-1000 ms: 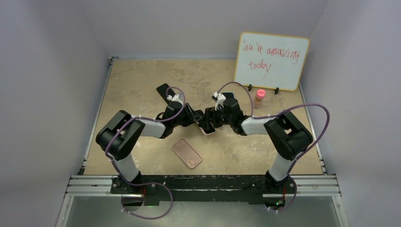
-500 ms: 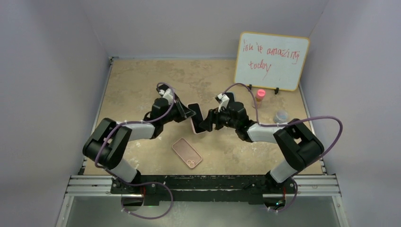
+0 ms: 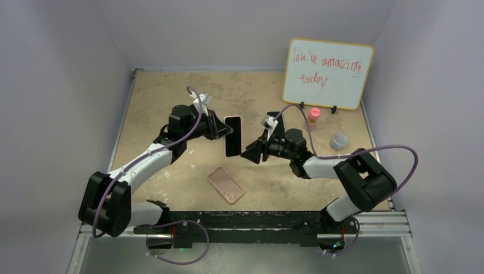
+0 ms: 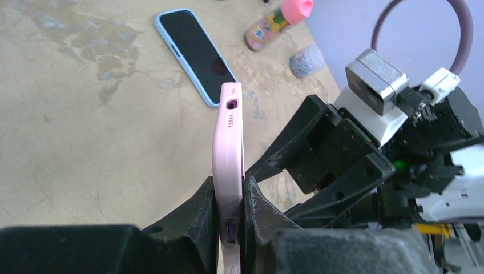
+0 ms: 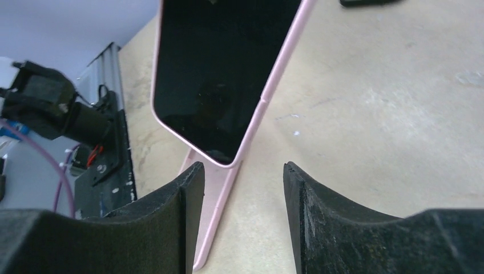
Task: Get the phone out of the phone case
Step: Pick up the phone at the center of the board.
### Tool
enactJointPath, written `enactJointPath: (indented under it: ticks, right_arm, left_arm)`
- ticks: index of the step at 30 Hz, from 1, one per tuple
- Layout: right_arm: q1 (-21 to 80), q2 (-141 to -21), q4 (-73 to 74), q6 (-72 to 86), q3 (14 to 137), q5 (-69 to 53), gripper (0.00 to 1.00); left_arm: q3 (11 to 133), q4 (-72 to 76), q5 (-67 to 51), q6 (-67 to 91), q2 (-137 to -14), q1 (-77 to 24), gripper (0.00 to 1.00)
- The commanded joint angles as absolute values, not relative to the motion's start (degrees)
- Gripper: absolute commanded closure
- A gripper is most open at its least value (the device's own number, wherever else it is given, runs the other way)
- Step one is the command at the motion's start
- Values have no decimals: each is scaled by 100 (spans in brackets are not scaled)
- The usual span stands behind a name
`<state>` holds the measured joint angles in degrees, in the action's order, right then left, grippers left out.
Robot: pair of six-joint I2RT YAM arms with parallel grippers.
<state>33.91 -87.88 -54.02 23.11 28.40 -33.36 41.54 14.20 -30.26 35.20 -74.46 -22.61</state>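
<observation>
Phone (image 5: 217, 74) in its pink case (image 4: 227, 142) sits clamped in left gripper (image 4: 229, 188); right gripper (image 5: 241, 171) gapes empty beside it.

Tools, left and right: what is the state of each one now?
Left tool: closed on the pink-cased phone.
Right tool: open, holding nothing.

Clear gap between right gripper (image 3: 247, 154) and raised phone (image 3: 233, 136) — pink case (image 3: 226, 184) lies below, blue phone (image 4: 194, 54) and bottle (image 3: 313, 118) behind.

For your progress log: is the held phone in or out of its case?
In: the pink case borders the phone; the left gripper clamps both.
</observation>
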Motion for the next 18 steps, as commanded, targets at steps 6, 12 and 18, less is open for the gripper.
enactJointPath:
  ticks: [6,12,18]
  right_arm:
    - [3436,-8679,-6974,2541,2620,-4398,49]
    - [3531,-8690,-7130,2527,2619,-4674,50]
    - [3533,-8690,-7356,2653,2576,-4785,49]
  left_arm:
    - [4629,1337,-4392,3076,-7022,-2257,100]
    - [4662,1556,-4706,3157,-6862,-2258,100]
    - [4626,2084,-5134,3457,-6802,-2259,100]
